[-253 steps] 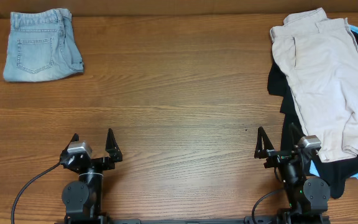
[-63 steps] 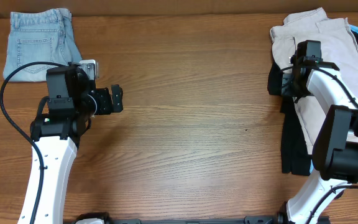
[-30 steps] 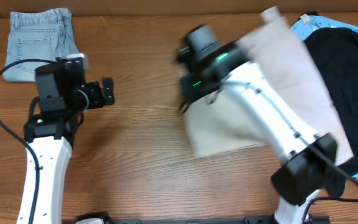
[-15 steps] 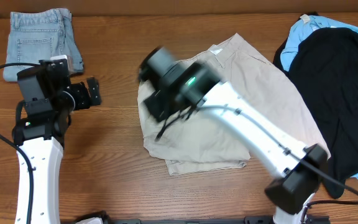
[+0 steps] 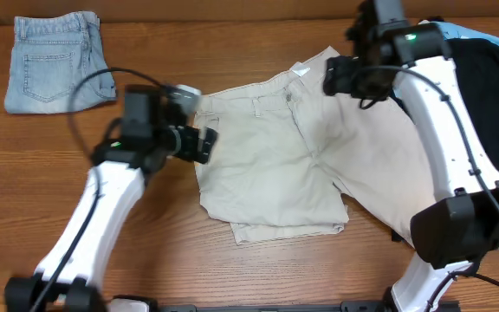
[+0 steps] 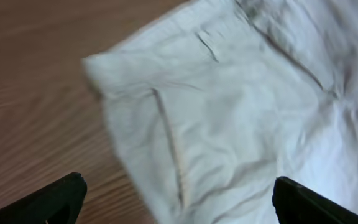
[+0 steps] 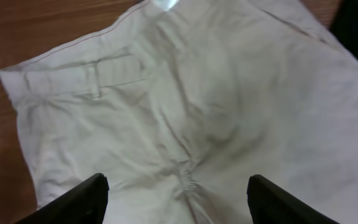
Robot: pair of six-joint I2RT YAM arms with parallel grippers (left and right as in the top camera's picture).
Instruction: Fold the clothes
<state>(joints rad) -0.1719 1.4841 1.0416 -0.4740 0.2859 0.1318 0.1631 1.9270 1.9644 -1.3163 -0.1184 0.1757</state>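
Overhead: khaki shorts (image 5: 275, 165) lie flat; left claw (image 5: 207, 145) wide beside their left edge, right claw (image 5: 340, 80) wide above far side.

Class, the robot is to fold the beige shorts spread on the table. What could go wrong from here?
1. The shorts lie rumpled, lower hem doubled; folding now may set creases.
2. The left gripper, jaws open, hovers by the waistband corner; it may pinch only one layer.
3. One leg runs toward the black garment; a pull might drag that along.
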